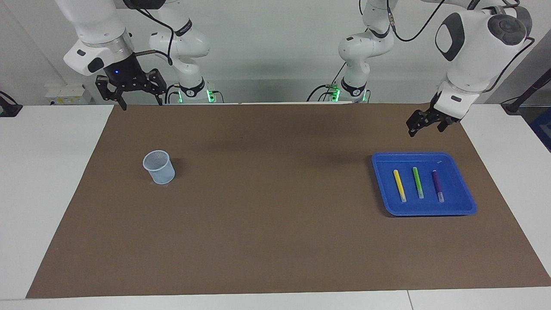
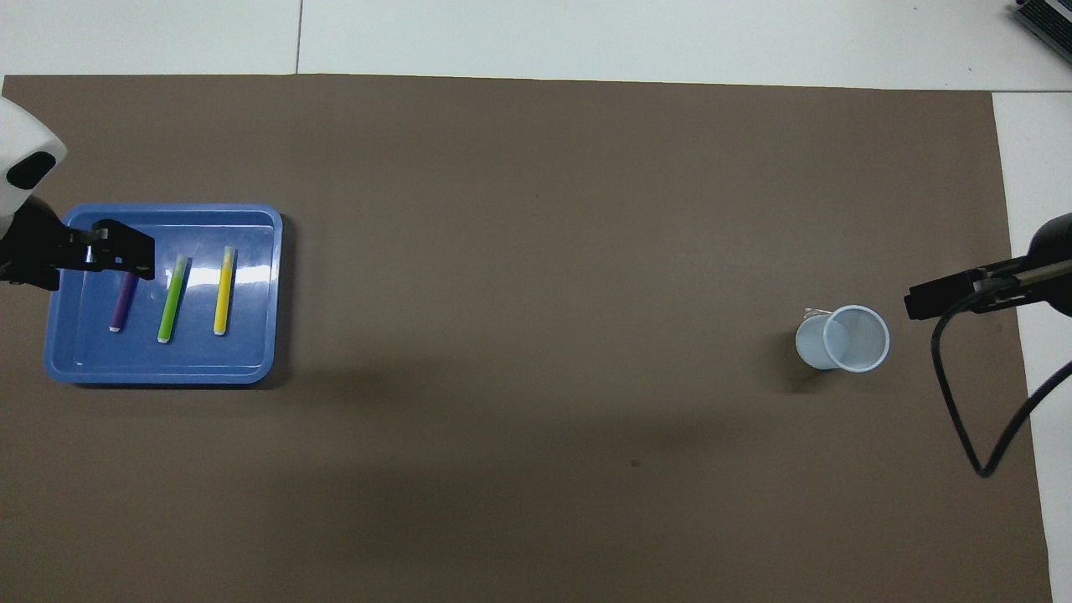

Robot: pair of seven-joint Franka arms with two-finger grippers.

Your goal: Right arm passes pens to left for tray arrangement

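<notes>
Three pens lie side by side in the blue tray (image 1: 424,212) (image 2: 159,373) at the left arm's end of the table: yellow (image 1: 399,185) (image 2: 223,290), green (image 1: 418,182) (image 2: 172,300) and purple (image 1: 437,185) (image 2: 124,301). My left gripper (image 1: 425,128) (image 2: 117,251) hangs open and empty in the air over the tray, clear of the pens; from above it covers one end of the purple pen. My right gripper (image 1: 142,102) (image 2: 921,301), with its blue wrist light, hangs open and empty over the mat's edge at the right arm's end.
A pale-blue mesh cup (image 1: 159,167) (image 2: 842,339) stands upright on the brown mat (image 1: 275,206) toward the right arm's end. A black cable (image 2: 963,402) droops from the right arm beside the cup. White tabletop borders the mat.
</notes>
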